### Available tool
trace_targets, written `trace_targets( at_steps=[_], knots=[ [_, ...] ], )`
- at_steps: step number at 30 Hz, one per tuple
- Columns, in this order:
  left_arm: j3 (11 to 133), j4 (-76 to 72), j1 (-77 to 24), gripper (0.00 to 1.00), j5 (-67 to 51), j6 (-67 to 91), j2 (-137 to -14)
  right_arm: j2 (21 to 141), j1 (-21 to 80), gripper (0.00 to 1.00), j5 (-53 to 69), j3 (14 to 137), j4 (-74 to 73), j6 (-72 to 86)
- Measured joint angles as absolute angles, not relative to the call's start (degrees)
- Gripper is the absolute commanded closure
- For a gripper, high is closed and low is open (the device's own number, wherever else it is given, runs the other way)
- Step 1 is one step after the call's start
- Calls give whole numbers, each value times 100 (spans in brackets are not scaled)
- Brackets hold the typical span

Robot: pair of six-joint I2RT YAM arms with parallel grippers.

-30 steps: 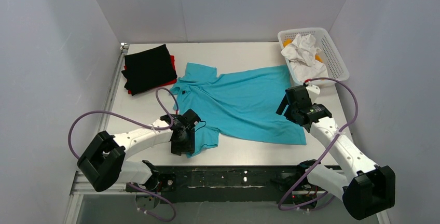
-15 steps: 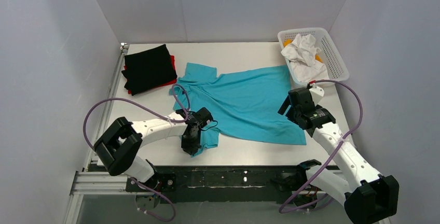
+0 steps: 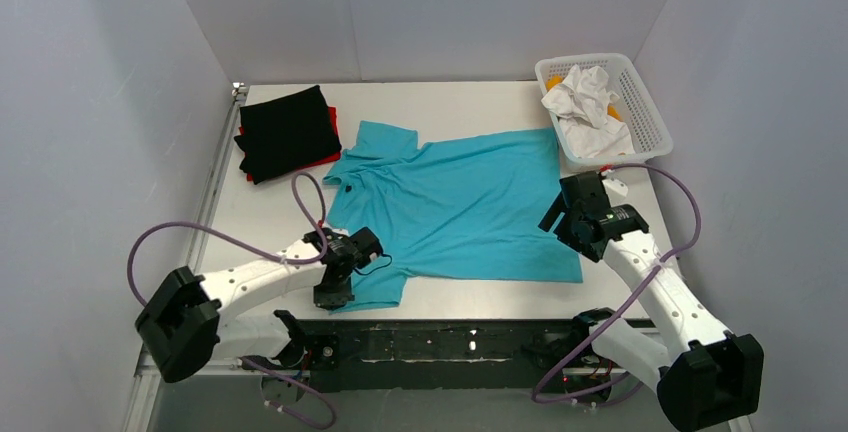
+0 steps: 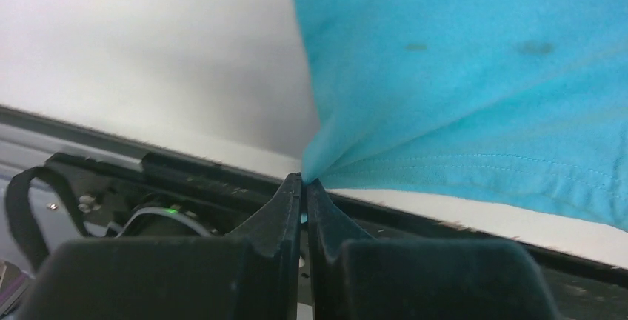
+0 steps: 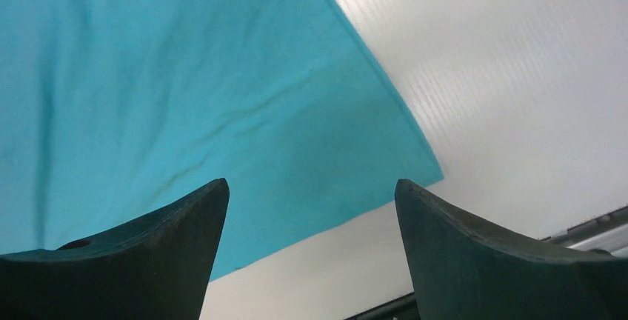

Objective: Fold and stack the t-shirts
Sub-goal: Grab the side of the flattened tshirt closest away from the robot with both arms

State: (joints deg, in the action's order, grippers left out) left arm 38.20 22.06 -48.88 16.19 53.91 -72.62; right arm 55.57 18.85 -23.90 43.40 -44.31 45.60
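Turquoise t-shirt (image 3: 470, 202) edge pinched by left jaws — right jaws spread wide

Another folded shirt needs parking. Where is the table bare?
Bare: far strip between black stack and basket, behind the blue shirt; left side between that stack and the left end effector. Crowded: around the right end effector.
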Motion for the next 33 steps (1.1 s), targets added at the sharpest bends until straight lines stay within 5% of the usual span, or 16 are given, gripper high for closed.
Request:
trace_targets(
  at_steps=[9,20,33],
  knots=[
    [3271,2906,-4888,100,1778,5708,-5647,5507,847,18,-1503,3420,-4840,5227],
    [3273,2840,-4888,100,1684,5815,-5793,4469,825,34,-589,2982,-5122,5758],
    [3273,2757,-4888,100,1693,5887,-5736,5074,825,47,-287,2613,-4899,6270]
  ],
)
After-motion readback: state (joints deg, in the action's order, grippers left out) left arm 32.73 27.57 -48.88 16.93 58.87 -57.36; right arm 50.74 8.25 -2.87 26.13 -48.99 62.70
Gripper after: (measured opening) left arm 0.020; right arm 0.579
